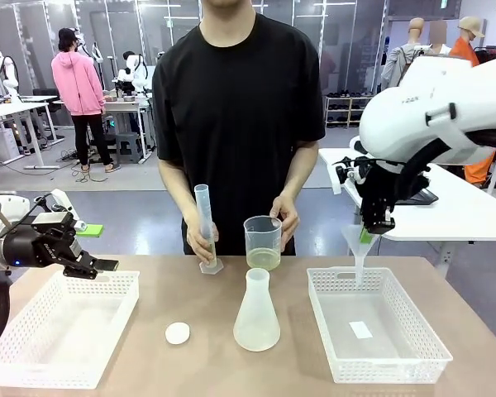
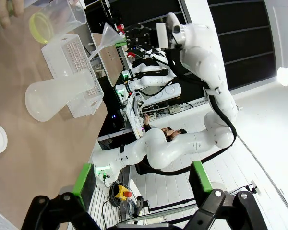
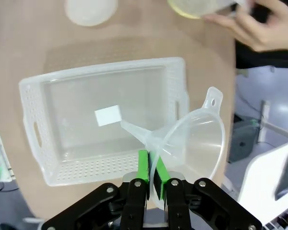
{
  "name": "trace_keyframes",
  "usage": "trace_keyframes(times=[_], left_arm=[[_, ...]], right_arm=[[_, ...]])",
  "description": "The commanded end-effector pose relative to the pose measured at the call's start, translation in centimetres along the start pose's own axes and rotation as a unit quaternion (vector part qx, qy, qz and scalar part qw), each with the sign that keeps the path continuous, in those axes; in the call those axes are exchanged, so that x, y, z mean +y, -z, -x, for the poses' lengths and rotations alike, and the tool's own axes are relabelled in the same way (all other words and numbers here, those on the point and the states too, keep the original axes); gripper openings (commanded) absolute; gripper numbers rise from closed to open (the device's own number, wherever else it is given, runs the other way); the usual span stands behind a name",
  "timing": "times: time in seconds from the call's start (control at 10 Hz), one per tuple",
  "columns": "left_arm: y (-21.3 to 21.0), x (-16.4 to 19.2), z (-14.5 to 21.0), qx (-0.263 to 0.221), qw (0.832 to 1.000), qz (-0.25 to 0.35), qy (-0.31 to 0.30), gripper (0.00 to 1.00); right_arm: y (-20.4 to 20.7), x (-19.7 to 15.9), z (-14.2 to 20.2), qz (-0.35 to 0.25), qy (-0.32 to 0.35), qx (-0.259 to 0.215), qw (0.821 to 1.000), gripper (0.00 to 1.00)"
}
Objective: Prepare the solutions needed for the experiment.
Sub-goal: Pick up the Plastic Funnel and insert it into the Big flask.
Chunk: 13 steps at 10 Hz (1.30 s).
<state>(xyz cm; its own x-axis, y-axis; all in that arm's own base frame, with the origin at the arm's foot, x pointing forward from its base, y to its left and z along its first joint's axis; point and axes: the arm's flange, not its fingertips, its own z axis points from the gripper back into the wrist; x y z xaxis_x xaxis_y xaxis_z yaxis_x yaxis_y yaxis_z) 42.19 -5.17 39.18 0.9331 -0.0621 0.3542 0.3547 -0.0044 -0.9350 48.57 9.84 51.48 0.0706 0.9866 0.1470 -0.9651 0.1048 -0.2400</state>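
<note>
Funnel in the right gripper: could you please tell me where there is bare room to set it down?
The right basket, bare around its white label, lies just below the funnel; the left basket is bare too. Crowded: flask, beaker, cylinder mid-table.

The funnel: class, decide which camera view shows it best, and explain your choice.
The right wrist view: the funnel sits close and large, its rim pinched in the right claw. The front view shows it small and side-on; the left wrist view, distant.

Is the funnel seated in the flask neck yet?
No, the right gripper holds the funnel in the air over the right basket, apart from the flask.
</note>
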Motion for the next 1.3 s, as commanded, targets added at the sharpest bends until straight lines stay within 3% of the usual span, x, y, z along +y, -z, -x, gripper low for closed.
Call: trace_keyframes(times=[0.0, 0.4, 0.5, 1.2], left_arm=[[0.0, -0.1, 0.0, 0.000, 1.000, 0.002, 0.001, 1.00], [0.0, -0.1, 0.0, 0.000, 1.000, 0.002, 0.001, 1.00], [0.0, -0.1, 0.0, 0.000, 1.000, 0.002, 0.001, 1.00], [0.0, -0.1, 0.0, 0.000, 1.000, 0.002, 0.001, 1.00]], right_arm=[[-1.1, 3.1, -0.2, 0.082, 0.020, 0.022, 0.996, 0.00], [-2.8, 6.0, -0.9, 0.133, 0.031, 0.018, 0.990, 0.00], [-3.4, 4.6, -0.6, 0.113, 0.011, 0.017, 0.993, 0.00], [-3.4, 4.6, -0.6, 0.113, 0.011, 0.017, 0.993, 0.00]])
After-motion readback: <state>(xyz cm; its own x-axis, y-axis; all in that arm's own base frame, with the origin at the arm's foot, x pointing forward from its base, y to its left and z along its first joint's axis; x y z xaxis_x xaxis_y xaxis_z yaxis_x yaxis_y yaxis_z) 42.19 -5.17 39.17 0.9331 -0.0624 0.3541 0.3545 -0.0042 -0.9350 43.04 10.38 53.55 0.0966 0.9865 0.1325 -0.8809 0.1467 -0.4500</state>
